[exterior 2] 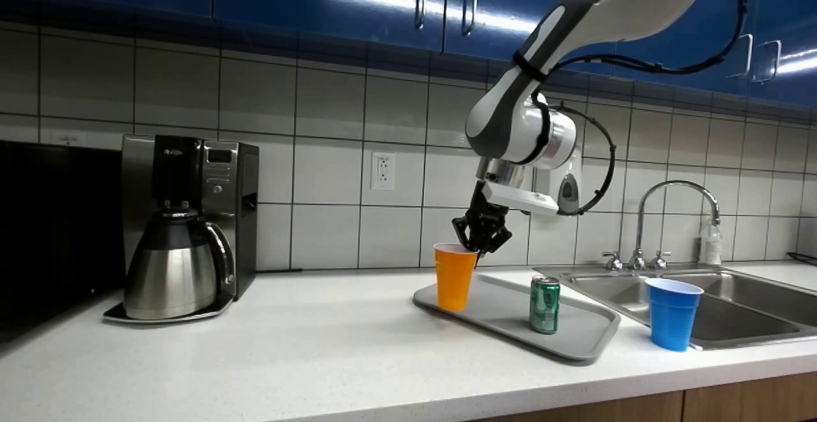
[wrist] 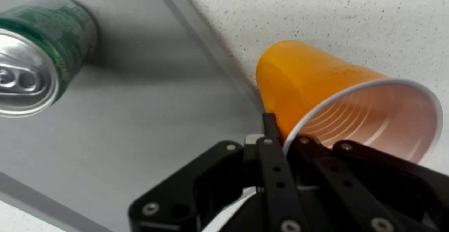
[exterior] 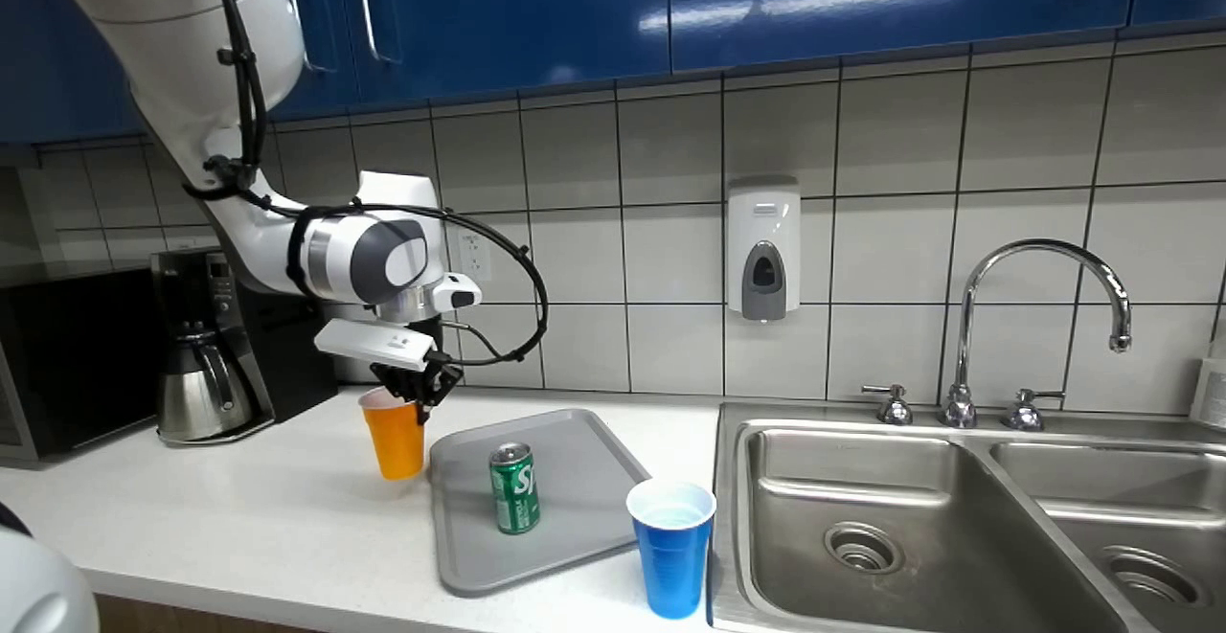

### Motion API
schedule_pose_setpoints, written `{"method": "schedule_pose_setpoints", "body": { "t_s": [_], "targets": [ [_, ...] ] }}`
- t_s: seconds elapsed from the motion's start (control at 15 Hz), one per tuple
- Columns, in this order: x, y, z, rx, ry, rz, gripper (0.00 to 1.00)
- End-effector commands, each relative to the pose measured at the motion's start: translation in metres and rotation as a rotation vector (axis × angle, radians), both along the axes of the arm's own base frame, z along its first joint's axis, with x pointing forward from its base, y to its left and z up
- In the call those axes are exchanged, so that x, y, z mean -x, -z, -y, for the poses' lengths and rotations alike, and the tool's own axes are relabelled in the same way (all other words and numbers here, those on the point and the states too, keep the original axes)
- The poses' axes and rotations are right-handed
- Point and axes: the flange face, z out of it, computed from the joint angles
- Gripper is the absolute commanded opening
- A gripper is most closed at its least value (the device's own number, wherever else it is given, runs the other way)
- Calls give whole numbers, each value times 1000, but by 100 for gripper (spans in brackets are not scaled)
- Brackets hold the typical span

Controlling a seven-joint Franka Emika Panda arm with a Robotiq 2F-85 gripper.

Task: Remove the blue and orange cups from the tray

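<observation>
1. Your gripper point(wrist: 286, 135) is pinching orange cup point(wrist: 305, 75) by its wall, presumably keeping base free.
2. You're holding it beside tray point(exterior: 575, 480), likely for edge clearance.
3. Blue cup point(exterior: 674, 556) is standing off-tray, near sink point(exterior: 929, 547).

The tiled backsplash point(exterior: 575, 255) is faced across the surface point(exterior: 239, 518) in both exterior views, the gray tray point(exterior: 584, 480) shared; the orange cup point(wrist: 315, 81), at right, is seen closely from above in the wrist view.

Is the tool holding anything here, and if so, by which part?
The tool holds the orange cup, pinching its wall at the rim from inside and outside.
</observation>
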Motion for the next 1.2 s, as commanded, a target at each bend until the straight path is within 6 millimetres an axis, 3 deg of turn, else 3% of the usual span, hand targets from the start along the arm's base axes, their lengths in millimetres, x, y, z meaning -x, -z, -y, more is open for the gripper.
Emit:
{"method": "schedule_pose_setpoints", "body": {
  "t_s": [0.0,1.13],
  "targets": [
    [16,-3,-4,-4,-43,-16,1],
    [35,25,-4,33,-98,-47,1]
  ]
}}
